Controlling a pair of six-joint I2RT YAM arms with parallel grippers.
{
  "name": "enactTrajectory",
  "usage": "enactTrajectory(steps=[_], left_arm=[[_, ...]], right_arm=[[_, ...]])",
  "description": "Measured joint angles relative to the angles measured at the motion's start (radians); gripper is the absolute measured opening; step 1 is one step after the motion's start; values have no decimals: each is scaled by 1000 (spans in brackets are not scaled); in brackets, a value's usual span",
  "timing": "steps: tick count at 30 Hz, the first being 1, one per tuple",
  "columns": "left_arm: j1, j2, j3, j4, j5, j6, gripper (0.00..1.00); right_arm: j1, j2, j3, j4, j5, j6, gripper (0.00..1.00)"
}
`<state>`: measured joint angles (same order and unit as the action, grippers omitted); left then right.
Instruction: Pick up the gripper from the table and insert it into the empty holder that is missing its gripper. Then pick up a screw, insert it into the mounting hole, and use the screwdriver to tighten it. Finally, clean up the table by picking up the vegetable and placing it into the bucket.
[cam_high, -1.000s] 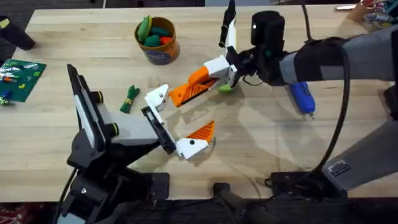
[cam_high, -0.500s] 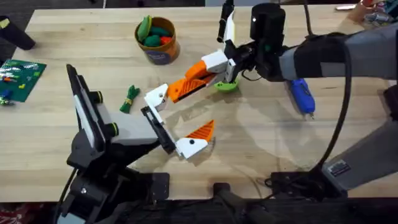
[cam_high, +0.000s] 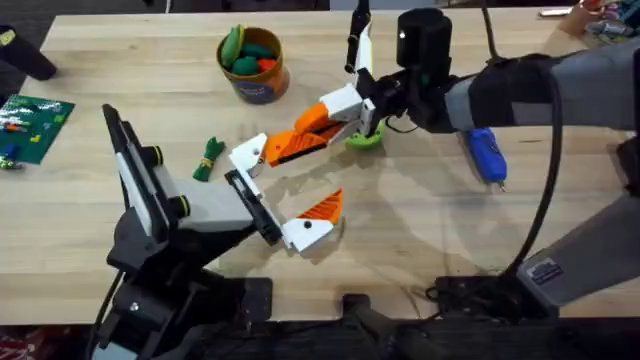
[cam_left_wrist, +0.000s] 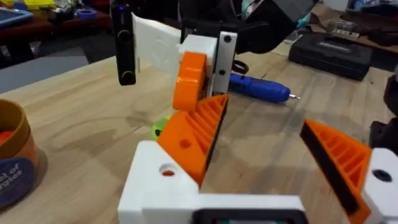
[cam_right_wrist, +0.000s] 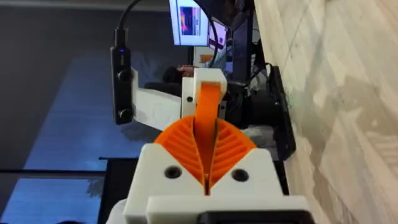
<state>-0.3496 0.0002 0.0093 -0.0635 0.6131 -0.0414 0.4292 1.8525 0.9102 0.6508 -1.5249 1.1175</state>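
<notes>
One screwdriver (cam_high: 486, 155), one bucket (cam_high: 252, 62), several vegetables (cam_high: 208, 159), two tools.

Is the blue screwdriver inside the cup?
No, the screwdriver lies on the table, far from the cup.

Green circuit board (cam_high: 33, 127) at table's (cam_high: 420, 240) left edge; small green disc (cam_high: 364, 139) mid-table

Black arms, grey sleeve – white gripper (cam_high: 345, 108) mounts, orange ribbed pads.
</notes>
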Motion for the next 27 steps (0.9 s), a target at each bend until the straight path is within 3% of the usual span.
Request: enactTrajectory(steps=[19, 27], left_arm=[[2, 0, 0, 0, -11, 1, 984], [2, 0, 1, -4, 0, -26, 984]], right_arm=[[35, 1, 2, -26, 0, -54, 24], [28, 56, 15, -21, 0, -73, 24]])
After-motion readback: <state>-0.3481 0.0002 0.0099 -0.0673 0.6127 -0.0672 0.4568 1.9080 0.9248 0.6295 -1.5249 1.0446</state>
